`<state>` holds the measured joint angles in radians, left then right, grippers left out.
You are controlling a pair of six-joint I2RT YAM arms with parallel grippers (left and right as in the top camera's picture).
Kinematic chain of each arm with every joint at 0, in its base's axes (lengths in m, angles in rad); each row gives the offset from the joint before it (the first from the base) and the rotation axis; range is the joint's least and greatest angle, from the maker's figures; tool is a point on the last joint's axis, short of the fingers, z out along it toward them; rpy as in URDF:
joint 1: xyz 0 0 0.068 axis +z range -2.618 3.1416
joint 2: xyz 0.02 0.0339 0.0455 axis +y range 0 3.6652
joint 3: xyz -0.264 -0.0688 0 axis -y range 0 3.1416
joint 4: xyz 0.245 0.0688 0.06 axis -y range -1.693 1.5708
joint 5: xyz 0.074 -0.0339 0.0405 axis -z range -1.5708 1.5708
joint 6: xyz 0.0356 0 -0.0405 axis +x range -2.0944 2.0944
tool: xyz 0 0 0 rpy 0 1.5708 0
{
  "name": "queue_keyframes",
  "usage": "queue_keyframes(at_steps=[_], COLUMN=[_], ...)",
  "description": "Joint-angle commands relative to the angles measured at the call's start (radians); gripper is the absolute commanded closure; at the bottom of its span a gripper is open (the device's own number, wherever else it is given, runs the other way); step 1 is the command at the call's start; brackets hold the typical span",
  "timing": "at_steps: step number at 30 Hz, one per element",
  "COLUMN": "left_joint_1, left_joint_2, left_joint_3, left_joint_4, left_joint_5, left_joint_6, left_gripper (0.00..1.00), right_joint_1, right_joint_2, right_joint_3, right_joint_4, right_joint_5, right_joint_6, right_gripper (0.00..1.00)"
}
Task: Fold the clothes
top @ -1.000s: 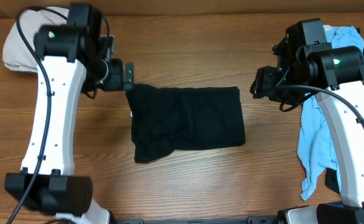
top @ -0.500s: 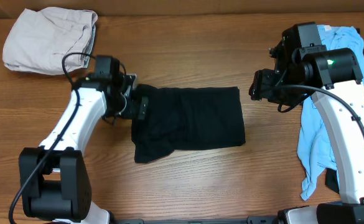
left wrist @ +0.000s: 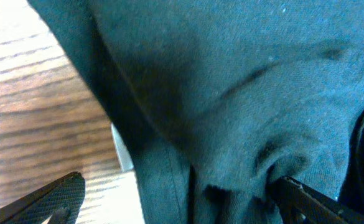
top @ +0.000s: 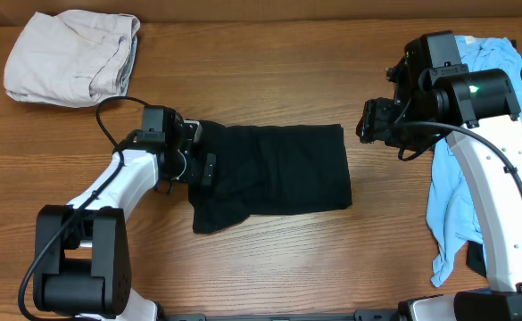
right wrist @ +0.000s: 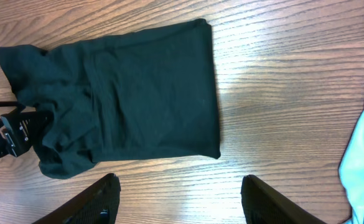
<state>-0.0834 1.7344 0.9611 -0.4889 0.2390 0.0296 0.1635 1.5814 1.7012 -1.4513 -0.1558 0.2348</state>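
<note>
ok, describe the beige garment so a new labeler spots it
On the wooden table, look to the top-left corner of the overhead view. The beige garment lies bundled there. It is the only tan piece: the black garment sits mid-table, the light blue garment at the right edge.

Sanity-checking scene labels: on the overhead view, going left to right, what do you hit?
Order: beige folded garment → left gripper → black garment → right gripper → light blue clothes.

In all views, black garment [top: 269, 174]
</note>
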Motion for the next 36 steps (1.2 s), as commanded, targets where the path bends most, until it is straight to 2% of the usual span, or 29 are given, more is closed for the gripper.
queue_keyframes(at_steps=[1, 9, 12, 15, 18, 20, 23, 26, 27, 32, 36], left_joint_1=[0.005, 0.005, 0.005, 0.005, 0.005, 0.005, 0.011, 0.031, 0.041, 0.093, 0.103], left_joint_2=[0.007, 0.078, 0.111, 0.134, 0.139, 0.139, 0.139, 0.139, 0.139, 0.139, 0.139], left_joint_3=[-0.032, -0.045, -0.045, -0.045, -0.045, -0.045, -0.043, -0.023, -0.006, 0.143, 0.294], left_joint_4=[0.043, 0.068, 0.068, 0.068, 0.062, 0.05, 0.021, -0.035, -0.067, -0.284, -0.467], left_joint_5=[0.053, 0.08, 0.096, 0.127, 0.136, 0.125, 0.055, 0.007, -0.005, -0.058, -0.095], left_joint_6=[0.007, -0.008, -0.011, -0.011, -0.016, -0.019, -0.086, -0.116, -0.116, -0.111, -0.066], left_gripper=[0.01, 0.06, 0.12, 0.26, 0.51, 0.64, 0.8, 0.93, 0.96, 0.96, 0.96], right_joint_1=[-0.002, -0.002, -0.002, -0.002, -0.002, -0.002, -0.002, -0.002, -0.002, -0.002, -0.001], right_joint_2=[-0.001, -0.001, -0.001, -0.001, -0.001, -0.001, -0.001, -0.001, -0.001, -0.001, -0.001], right_joint_3=[-0.002, -0.002, -0.003, -0.003, -0.003, -0.007, -0.027, -0.077, -0.107, -0.282, -0.449], right_joint_4=[0.009, 0.011, 0.01, 0.016, 0.026, 0.034, 0.06, 0.109, 0.134, 0.303, 0.476], right_joint_5=[0.006, 0.006, 0.006, 0.006, 0.006, 0.006, 0.005, -0.029, -0.048, -0.142, -0.241], right_joint_6=[-0.006, -0.006, -0.006, -0.006, -0.005, 0.0, 0.002, 0.002, 0.002, 0.001, -0.031], right_gripper=[0.34, 0.34, 0.34, 0.34, 0.34, 0.34, 0.36, 0.48, 0.55, 0.96, 0.96])
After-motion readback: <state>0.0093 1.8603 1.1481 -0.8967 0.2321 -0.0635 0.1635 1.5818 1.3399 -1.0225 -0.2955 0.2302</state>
